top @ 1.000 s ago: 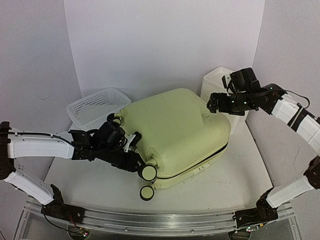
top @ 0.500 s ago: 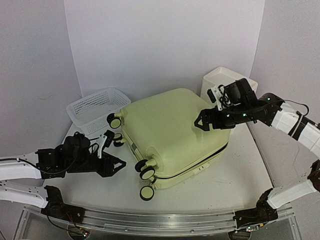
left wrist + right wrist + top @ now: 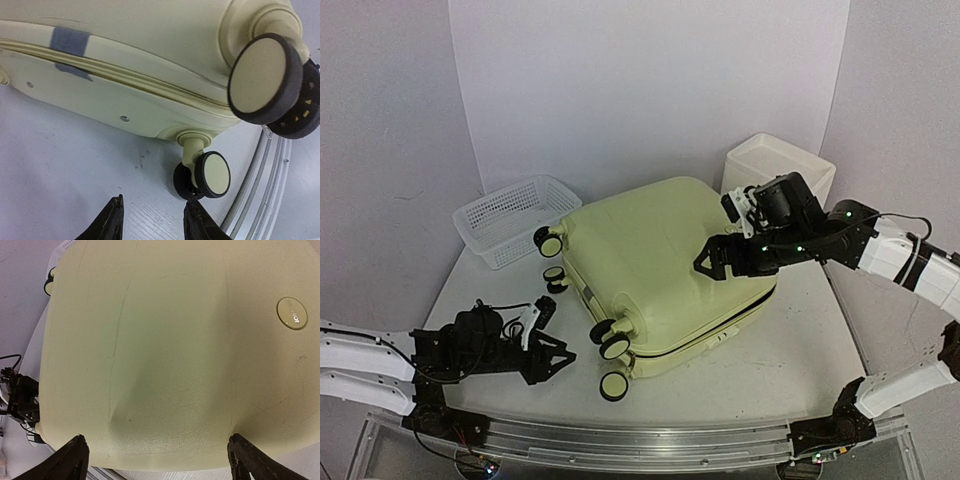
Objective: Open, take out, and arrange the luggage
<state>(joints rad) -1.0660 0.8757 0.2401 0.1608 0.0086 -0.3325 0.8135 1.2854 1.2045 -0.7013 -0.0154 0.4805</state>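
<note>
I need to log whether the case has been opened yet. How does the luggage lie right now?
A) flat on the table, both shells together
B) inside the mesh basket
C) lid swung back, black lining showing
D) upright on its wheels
A: the luggage lies flat, its upper shell resting on the lower, no lining in view, and its wheels stick out sideways.

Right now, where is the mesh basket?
In the top view, the basket sits at the back left, just left of the suitcase and its wheeled end.
</note>
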